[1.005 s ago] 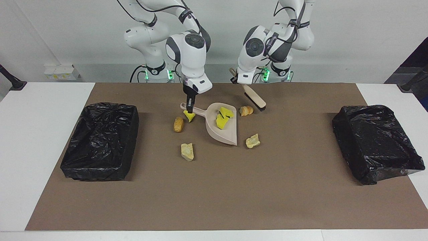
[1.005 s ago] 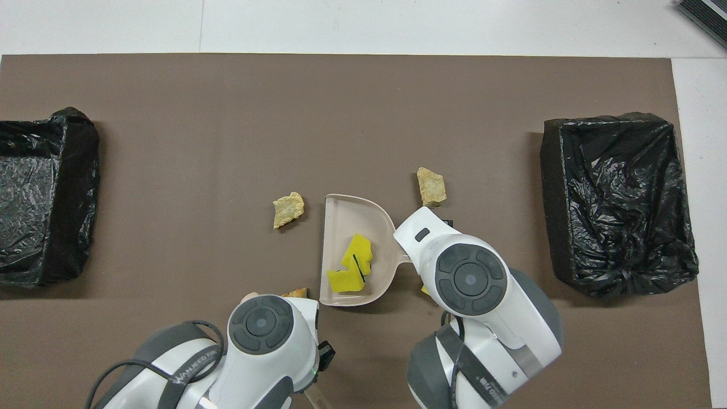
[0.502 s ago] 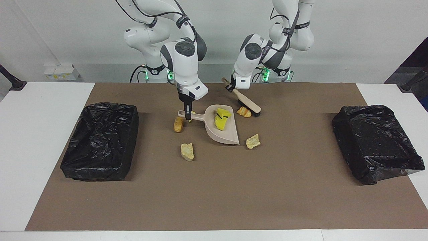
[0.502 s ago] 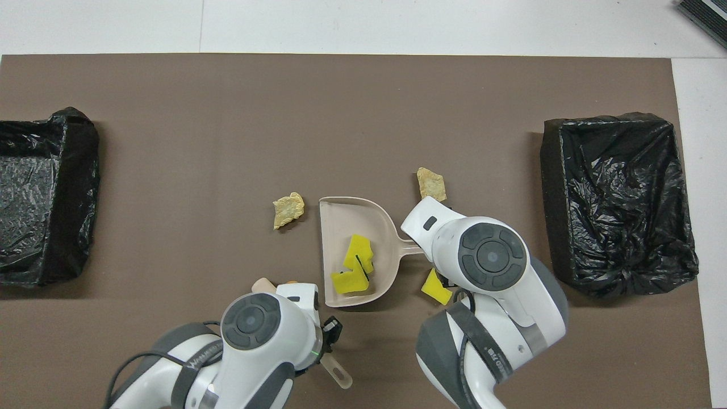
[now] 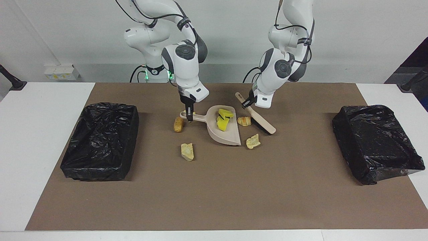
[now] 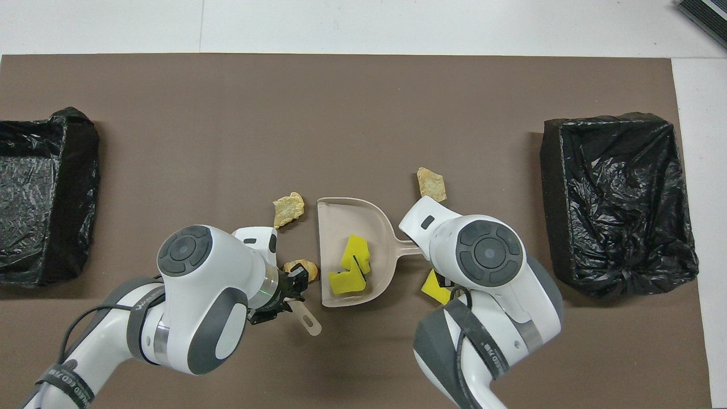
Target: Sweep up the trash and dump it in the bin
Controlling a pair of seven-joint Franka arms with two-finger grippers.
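The brush (image 5: 259, 117) is clamped in the left gripper (image 5: 247, 103) beside a croissant-like lump (image 5: 244, 121); the dustpan (image 5: 222, 129) handle is clamped in the right gripper (image 5: 189, 115).

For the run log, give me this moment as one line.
left gripper: shut on brush, beside croissant piece | right gripper: shut on dustpan handle | in pan: yellow chunks

Open tabletop (image 5: 214, 194): bare mat farther from the robots than the dustpan (image 5: 224, 134).
Ends: black bins (image 5: 100, 140) block each end.
Centre: dustpan, brush (image 5: 264, 122), scattered trash (image 5: 187, 151) crowd it.
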